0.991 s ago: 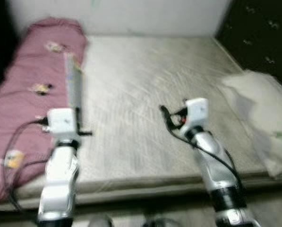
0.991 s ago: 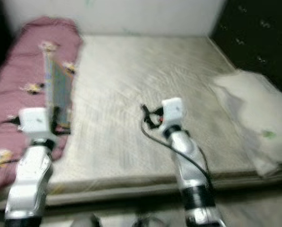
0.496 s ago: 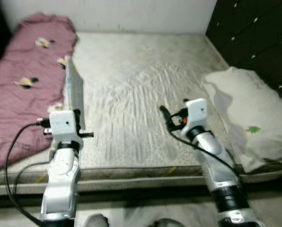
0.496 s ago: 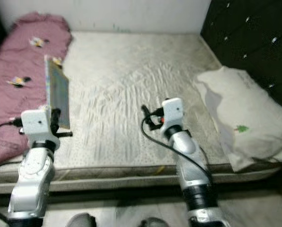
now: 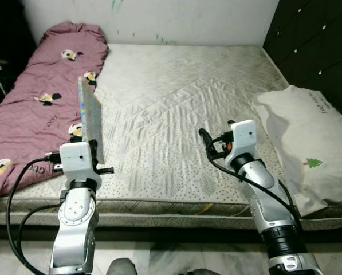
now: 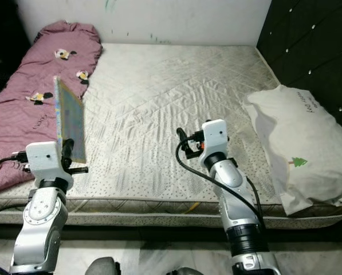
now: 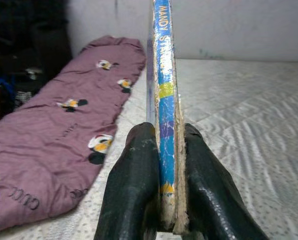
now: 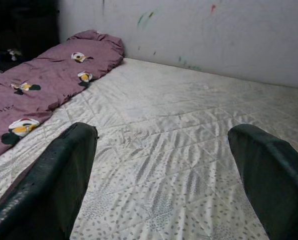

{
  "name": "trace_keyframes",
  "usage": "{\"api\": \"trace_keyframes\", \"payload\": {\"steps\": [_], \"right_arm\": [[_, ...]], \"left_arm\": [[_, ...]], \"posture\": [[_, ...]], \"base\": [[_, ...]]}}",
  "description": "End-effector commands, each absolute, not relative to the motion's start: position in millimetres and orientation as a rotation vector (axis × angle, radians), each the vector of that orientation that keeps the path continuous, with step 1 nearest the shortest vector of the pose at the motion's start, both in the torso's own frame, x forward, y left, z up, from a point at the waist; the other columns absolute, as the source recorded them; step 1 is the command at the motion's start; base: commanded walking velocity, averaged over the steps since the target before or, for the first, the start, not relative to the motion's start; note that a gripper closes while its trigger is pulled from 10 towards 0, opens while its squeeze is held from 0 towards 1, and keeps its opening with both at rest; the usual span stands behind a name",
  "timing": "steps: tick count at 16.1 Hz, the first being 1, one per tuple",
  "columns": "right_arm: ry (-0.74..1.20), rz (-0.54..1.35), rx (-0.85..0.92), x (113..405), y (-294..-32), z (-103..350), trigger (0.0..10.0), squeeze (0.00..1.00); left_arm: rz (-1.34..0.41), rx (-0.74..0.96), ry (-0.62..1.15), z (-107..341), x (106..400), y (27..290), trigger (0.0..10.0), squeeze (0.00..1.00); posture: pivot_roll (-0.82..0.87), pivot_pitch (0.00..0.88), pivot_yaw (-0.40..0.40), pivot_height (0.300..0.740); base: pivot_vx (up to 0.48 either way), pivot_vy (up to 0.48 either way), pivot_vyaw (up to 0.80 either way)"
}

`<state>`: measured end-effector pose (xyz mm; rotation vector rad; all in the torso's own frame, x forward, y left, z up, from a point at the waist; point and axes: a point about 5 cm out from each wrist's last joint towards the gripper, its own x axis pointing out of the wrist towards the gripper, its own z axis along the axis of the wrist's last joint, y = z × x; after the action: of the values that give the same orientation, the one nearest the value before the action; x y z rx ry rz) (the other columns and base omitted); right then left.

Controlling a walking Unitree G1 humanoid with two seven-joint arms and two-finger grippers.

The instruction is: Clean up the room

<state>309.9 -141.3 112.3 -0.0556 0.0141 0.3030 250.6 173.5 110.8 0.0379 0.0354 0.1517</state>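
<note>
Your left gripper (image 7: 161, 170) clamps a thin, worn blue-spined book (image 5: 90, 117) upright at lower left, long axis vertical; right gripper (image 8: 173, 180) fingers spread, released.

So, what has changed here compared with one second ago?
Mostly the camera moved: the picture went from blurred to sharp and the framing shifted. The left gripper still holds the book upright, the right gripper stays open above the mattress. Blanket and pillow lie as before.
</note>
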Motion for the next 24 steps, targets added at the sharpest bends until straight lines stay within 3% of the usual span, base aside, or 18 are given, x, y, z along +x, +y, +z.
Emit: {"api": "trace_keyframes", "payload": {"steps": [1, 13, 18, 24], "right_arm": [[0.004, 0.304, -0.054, 312.0, -140.0, 115.6, 10.0, 0.00], [0.003, 0.316, -0.075, 311.0, -141.0, 115.4, 10.0, 0.00], [0.002, 0.318, -0.079, 311.1, -140.8, 115.6, 10.0, 0.00], [0.000, 0.317, -0.079, 311.3, -140.7, 115.9, 10.0, 0.00]], "left_arm": [[0.140, 0.043, -0.040, 126.2, 254.2, 172.1, 10.0, 0.00], [0.132, 0.034, -0.045, 126.9, 256.2, 169.5, 10.0, 0.00], [0.074, -0.005, -0.082, 131.0, 255.7, 165.5, 10.0, 0.00], [0.045, -0.027, -0.099, 133.1, 255.3, 163.1, 10.0, 0.00]], "posture": [[-0.01, 0.000, -0.028, 0.740], [-0.01, 0.000, -0.027, 0.740], [-0.01, 0.000, -0.029, 0.740], [-0.02, 0.000, -0.029, 0.740]], "base": [[0.000, -0.424, 0.00], [0.000, -0.312, 0.00], [0.000, 0.000, 0.00], [0.295, 0.000, 0.00]]}}
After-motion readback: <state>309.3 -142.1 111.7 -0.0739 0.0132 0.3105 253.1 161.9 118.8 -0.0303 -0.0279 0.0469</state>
